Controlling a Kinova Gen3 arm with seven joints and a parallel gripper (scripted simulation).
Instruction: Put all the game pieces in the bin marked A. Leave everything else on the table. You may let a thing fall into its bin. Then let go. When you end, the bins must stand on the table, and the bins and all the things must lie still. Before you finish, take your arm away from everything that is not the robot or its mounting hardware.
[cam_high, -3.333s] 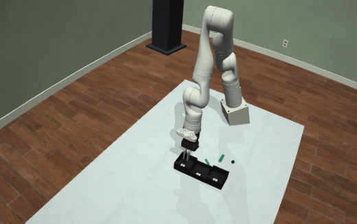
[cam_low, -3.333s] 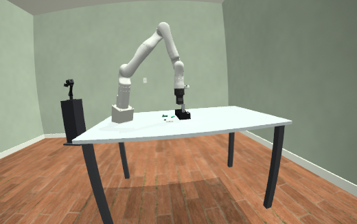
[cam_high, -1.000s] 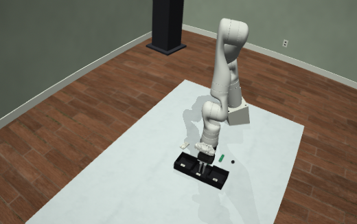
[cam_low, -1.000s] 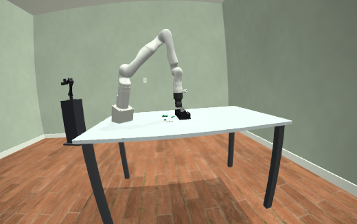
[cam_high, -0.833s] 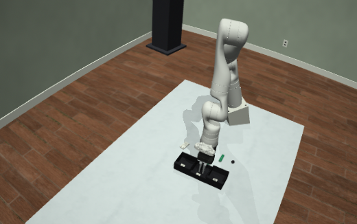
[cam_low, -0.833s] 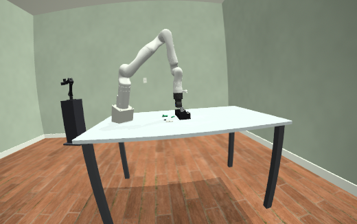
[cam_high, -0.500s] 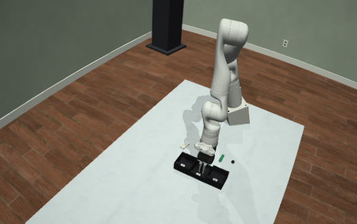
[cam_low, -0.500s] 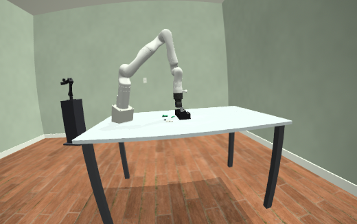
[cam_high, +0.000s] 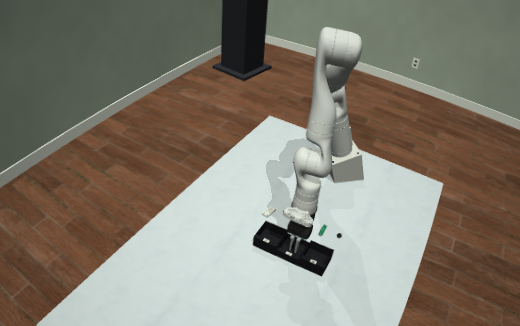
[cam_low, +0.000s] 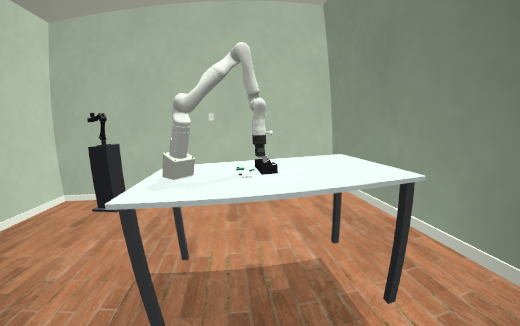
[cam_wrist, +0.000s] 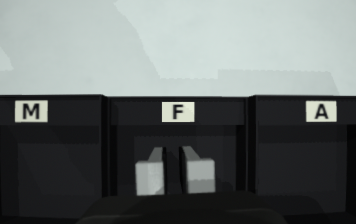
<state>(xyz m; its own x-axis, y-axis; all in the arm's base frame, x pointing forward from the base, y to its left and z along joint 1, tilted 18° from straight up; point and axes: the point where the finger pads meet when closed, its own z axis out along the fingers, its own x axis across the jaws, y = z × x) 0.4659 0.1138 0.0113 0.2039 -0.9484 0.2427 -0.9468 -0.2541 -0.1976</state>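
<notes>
My gripper (cam_high: 294, 244) (cam_low: 261, 154) (cam_wrist: 173, 163) hangs low over the middle bin of a black row of three bins (cam_high: 327, 250) (cam_low: 271, 167). In the wrist view the bins read M (cam_wrist: 31, 111), F (cam_wrist: 178, 111) and A (cam_wrist: 321, 111) from left to right, and bin A (cam_wrist: 300, 165) looks empty. The fingers stand close together with only a narrow dark gap, and I see nothing between them. On the table behind the bins lie a small white piece (cam_high: 269, 211), a green piece (cam_high: 323, 230) and a small black piece (cam_high: 339, 235).
The arm's white base (cam_high: 347, 167) (cam_low: 178, 165) stands at the back of the pale table (cam_high: 150, 260) (cam_low: 325, 175). A black pillar (cam_high: 243, 35) (cam_low: 106, 172) stands on the floor beyond the table.
</notes>
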